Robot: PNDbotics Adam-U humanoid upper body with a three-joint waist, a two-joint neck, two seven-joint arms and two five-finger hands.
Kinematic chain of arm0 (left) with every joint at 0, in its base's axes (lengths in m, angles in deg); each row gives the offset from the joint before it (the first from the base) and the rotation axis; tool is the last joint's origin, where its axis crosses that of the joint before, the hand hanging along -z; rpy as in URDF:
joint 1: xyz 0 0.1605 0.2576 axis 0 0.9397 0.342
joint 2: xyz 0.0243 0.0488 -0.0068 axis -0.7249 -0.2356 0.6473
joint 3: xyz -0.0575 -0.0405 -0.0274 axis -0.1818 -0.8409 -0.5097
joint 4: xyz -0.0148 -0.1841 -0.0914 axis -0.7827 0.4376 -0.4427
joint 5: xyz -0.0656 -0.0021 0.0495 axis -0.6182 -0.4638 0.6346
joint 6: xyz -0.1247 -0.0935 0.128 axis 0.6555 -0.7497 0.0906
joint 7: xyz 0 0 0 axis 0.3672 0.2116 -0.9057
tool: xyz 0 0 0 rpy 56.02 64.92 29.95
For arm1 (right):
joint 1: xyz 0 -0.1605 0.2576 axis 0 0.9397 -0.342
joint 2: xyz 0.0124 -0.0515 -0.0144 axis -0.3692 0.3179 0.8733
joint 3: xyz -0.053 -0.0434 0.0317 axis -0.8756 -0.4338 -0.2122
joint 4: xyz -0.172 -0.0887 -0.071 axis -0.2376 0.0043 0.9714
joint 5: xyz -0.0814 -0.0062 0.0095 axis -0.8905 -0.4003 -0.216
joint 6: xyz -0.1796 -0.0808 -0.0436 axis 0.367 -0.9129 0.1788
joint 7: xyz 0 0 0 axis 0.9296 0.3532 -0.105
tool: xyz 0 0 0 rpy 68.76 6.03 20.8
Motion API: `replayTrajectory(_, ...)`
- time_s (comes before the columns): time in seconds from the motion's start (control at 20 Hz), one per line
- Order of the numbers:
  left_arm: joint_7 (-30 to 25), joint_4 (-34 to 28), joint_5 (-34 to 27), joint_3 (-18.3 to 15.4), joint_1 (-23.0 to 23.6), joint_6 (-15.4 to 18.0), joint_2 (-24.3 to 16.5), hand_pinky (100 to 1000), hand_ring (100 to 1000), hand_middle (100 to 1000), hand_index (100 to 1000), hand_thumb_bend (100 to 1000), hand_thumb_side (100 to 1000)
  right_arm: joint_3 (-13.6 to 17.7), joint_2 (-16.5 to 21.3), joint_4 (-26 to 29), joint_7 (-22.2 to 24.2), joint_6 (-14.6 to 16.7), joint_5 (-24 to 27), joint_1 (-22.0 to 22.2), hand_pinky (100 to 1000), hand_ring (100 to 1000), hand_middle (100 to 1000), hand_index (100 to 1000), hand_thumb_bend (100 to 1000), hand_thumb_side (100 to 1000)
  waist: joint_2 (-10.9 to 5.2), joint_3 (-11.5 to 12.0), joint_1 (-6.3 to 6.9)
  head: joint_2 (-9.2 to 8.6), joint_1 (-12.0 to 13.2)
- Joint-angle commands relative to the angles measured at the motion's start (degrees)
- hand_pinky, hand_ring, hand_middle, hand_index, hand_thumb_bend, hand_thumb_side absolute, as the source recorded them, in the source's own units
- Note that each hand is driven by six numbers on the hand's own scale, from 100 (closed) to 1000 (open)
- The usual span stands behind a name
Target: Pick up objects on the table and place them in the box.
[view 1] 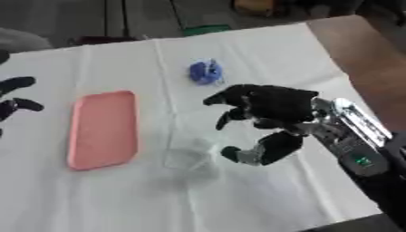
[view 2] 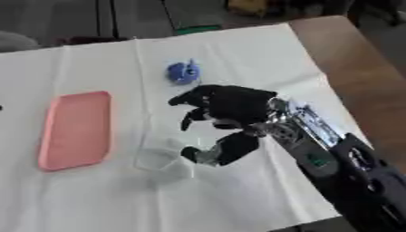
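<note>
White cloth over the table (view 1: 262,50). My right hand (view 1: 269,113) hovers with fingers spread, holding nothing, just right of a clear object (view 1: 190,158). Blue object (view 1: 205,71) beyond; pink tray (view 1: 103,129) left. Left hand (view 1: 16,104) idle, far left. Reach step, I judge; next, close on the clear one.

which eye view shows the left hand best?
Left eye view. The left hand shows at the left edge there, dark fingers spread beside the pink tray. The right eye view shows almost none of it, at most a dark speck at its left edge.
</note>
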Motion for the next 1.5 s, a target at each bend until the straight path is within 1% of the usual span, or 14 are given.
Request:
replayTrajectory(0.05,-0.13,-0.53,0.17,-0.23,-0.19,0.07,-1.41,582,779,935,951,163,885,0.15,-0.07,-0.5,-0.22,0.31,-2.87,-1.04,1000,1000,1000,767,319,1000,-1.15,-0.08,-0.09,0.36,-0.25)
replayTrajectory(0.15,-0.14,-0.5,0.14,-0.21,-0.14,0.05,-1.4,582,779,935,951,164,886,0.42,-0.6,-2.06,-1.12,-0.15,-4.17,-1.32,1000,1000,1000,766,316,990,-1.26,-0.13,-0.12,0.45,-0.33)
replayTrajectory(0.35,-0.21,-0.44,0.03,-0.15,-0.1,0.02,-1.42,582,780,935,951,164,884,0.39,-2.4,-7.22,-4.17,-1.34,-8.07,-2.74,1000,1000,1000,776,328,995,-1.51,-0.1,-0.19,0.57,-0.47)
replayTrajectory(0.5,-0.21,-0.43,-0.03,-0.16,-0.05,0.01,-1.44,582,780,935,951,164,884,0.08,-3.49,-10.12,-6.59,-1.32,-10.76,-3.62,1000,1000,1000,776,334,985,-1.62,-0.04,-0.18,0.61,-0.56)
replayTrajectory(0.55,-0.23,-0.43,-0.07,-0.14,-0.02,0.01,-1.43,582,780,936,951,163,883,0.02,-3.92,-11.01,-7.47,-1.33,-11.73,-4.07,1000,1000,1000,774,347,958,-1.7,-0.02,-0.14,0.64,-0.63)
replayTrajectory(0.6,-0.24,-0.44,-0.1,-0.13,0.0,0.01,-1.43,582,780,936,951,163,883,-0.11,-4.34,-11.94,-8.47,-1.3,-12.77,-4.42,1000,1000,1000,774,347,958,-1.74,-0.02,-0.12,0.66,-0.67)
replayTrajectory(0.65,-0.25,-0.45,-0.12,-0.12,0.02,0.01,-1.44,582,780,936,951,163,882,-0.28,-4.74,-12.79,-9.47,-1.21,-13.91,-4.72,1000,1000,1000,777,355,936,-1.78,-0.01,-0.09,0.66,-0.71)
replayTrajectory(0.8,-0.25,-0.47,-0.19,-0.14,0.06,0.01,-1.46,582,780,936,952,163,882,-0.71,-5.79,-14.85,-12.16,-0.82,-17.38,-4.96,1000,1000,1000,781,368,934,-1.86,-0.05,-0.06,0.68,-0.78)
replayTrajectory(0.95,-0.27,-0.43,-0.2,-0.12,0.14,-0.02,-1.48,581,780,937,952,164,883,-1.01,-6.74,-16.01,-14.21,-0.43,-21.17,-4.62,1000,1000,1000,786,399,941,-1.95,-0.22,-0.1,0.82,-0.81)
replayTrajectory(1.15,-0.29,-0.37,-0.17,-0.12,0.26,-0.03,-1.55,581,780,937,952,163,882,-1.3,-7.82,-17.3,-15.94,0.02,-25.16,-3.82,1000,1000,1000,787,398,965,-2.14,-0.46,-0.19,1.0,-0.82)
replayTrajectory(1.25,-0.29,-0.35,-0.17,-0.13,0.32,-0.04,-1.58,581,780,937,952,164,882,-1.35,-8.11,-17.54,-16.35,0.29,-26.14,-3.47,1000,1000,1000,785,388,967,-2.26,-0.54,-0.27,1.04,-0.82)
replayTrajectory(1.5,-0.28,-0.28,-0.18,-0.14,0.48,-0.06,-1.71,581,781,937,952,164,880,-2.04,-7.86,-16.3,-16.34,1.3,-26.24,-2.81,1000,1000,1000,786,392,971,-2.6,-0.63,-0.5,1.21,-0.84)
